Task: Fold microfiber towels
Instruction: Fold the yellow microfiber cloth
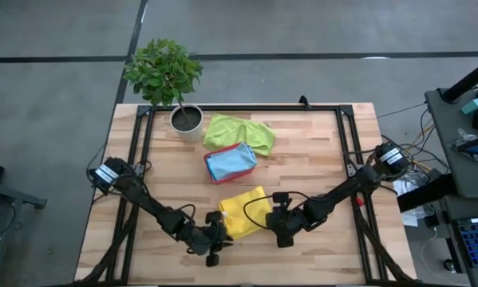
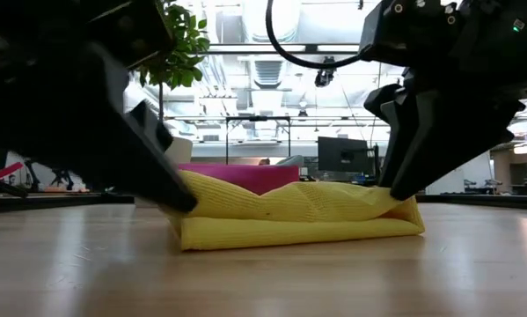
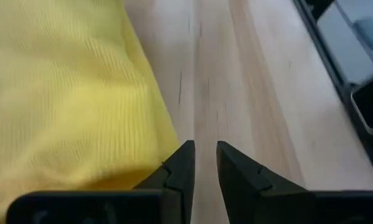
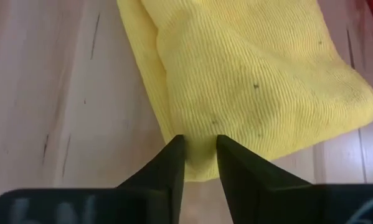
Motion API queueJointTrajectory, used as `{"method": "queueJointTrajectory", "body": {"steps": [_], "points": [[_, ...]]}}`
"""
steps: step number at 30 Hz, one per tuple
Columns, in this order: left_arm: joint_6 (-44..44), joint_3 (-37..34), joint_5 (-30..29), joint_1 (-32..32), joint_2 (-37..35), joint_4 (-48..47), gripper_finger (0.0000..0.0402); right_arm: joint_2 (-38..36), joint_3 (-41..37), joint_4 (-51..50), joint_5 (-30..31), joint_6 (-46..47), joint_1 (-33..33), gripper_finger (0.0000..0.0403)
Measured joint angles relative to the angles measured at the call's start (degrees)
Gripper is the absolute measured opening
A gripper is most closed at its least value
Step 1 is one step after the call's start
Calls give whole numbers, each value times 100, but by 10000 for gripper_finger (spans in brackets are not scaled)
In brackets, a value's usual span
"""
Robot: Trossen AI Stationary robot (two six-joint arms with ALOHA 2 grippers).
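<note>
A yellow towel (image 1: 242, 209) lies folded into a thick pad on the table near its front edge; it also shows in the low view (image 2: 298, 220). My left gripper (image 1: 219, 223) stands at the pad's left end, its fingers (image 3: 180, 165) a narrow gap apart with bare wood between them. My right gripper (image 1: 266, 215) stands at the pad's right end, its fingers (image 4: 174, 162) equally close, with the towel's edge (image 4: 202, 155) showing in the gap. A lime green towel (image 1: 239, 134) lies crumpled at the back. A teal-blue towel (image 1: 232, 159) lies on the pink tray (image 1: 216, 177). My left gripper touches the yellow towel's left end (image 3: 155, 146) with the outer side of one finger, slanting down from the table's left; nothing is between its fingers. My right gripper's fingertips rest on the towel's right end (image 2: 404, 207), slanting down from the right. Whether they pinch cloth, I cannot tell. The towel's upper layer is puffed up and rumpled.
A potted plant (image 1: 186, 118) stands at the back left of the table. The pink tray (image 2: 245, 176) stands just behind the yellow towel. Black frame rails (image 1: 344, 135) run along the table's left, right and far sides. Bare wood lies in front of the towel.
</note>
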Motion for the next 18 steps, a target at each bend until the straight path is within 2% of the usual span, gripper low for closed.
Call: {"method": "queueJointTrajectory", "body": {"steps": [5,9,18], "points": [[123,46,-412,4,-7,43,52,0,-2,48,-2,-6,0,49],[123,-5,-469,9,48,40,52,2,-4,69,-2,-6,0,14],[118,-24,-410,15,106,6,52,-41,20,-108,130,306,2,9]]}}
